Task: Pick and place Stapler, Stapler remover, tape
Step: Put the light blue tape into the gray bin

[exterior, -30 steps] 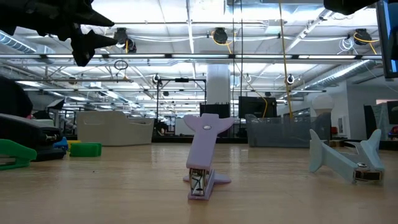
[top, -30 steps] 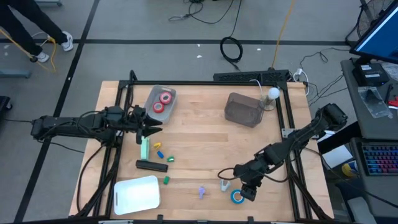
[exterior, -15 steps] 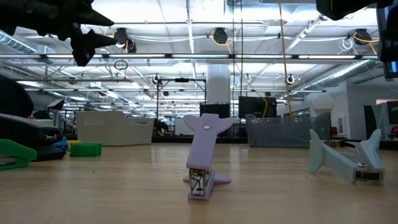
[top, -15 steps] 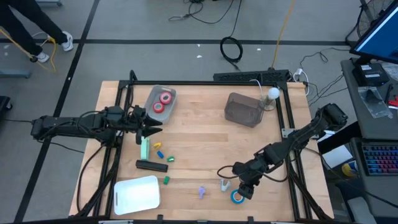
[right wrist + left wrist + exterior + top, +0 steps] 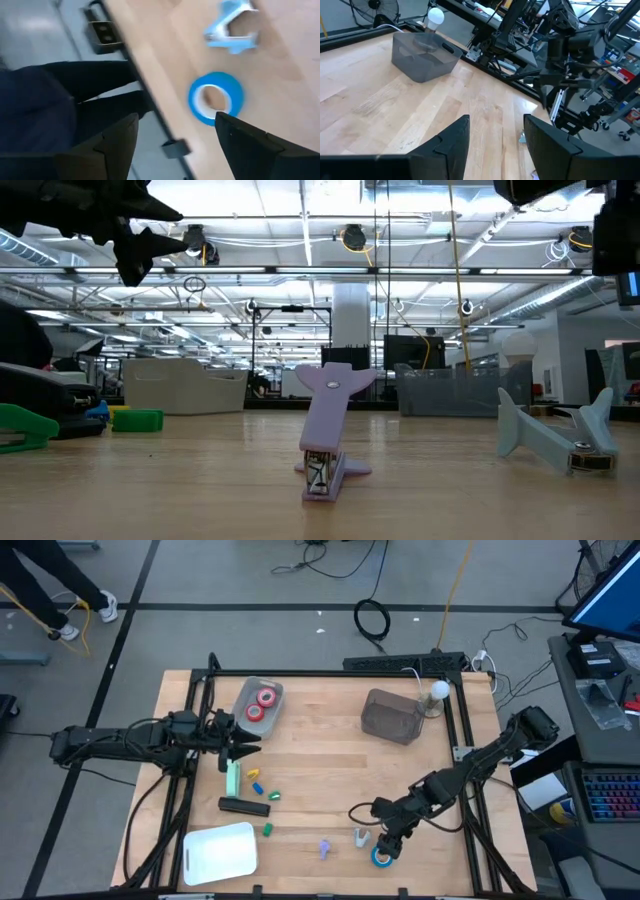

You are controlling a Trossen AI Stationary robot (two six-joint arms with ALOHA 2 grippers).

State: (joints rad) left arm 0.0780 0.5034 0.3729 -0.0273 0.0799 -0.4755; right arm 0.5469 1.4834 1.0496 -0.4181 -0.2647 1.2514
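- My right fingers [image 5: 385, 845] hung spread over the near right part of the wooden counter [image 5: 330, 760], directly above a blue tape roll [image 5: 381, 857] that lay flat close to the counter's near edge; they pinched nothing. In my right wrist view that blue roll [image 5: 216, 97] sat free on the wood just beyond the tip of the right-hand finger.
- Just beside the blue roll lay a pale blue staple remover [image 5: 360, 837], and a little further to the left stood a lilac staple remover [image 5: 324, 848], jaws down on the wood.
- At the near left corner rested a white tray [image 5: 220, 852], with a small green bit [image 5: 267, 830] near it.
- Past the tray lay a black stapler [image 5: 245, 805], then small yellow and blue bits [image 5: 254, 780] and a green stapler [image 5: 233, 778].
- My left fingers [image 5: 243, 743] hovered spread and empty above the green stapler, at the counter's left side.
- Farther back on the left stood a grey tray [image 5: 244, 692] holding two red tape rolls [image 5: 261, 704].
- At the far right sat a dark clear bin [image 5: 393, 716], with a white bulb [image 5: 439, 691] beside it.
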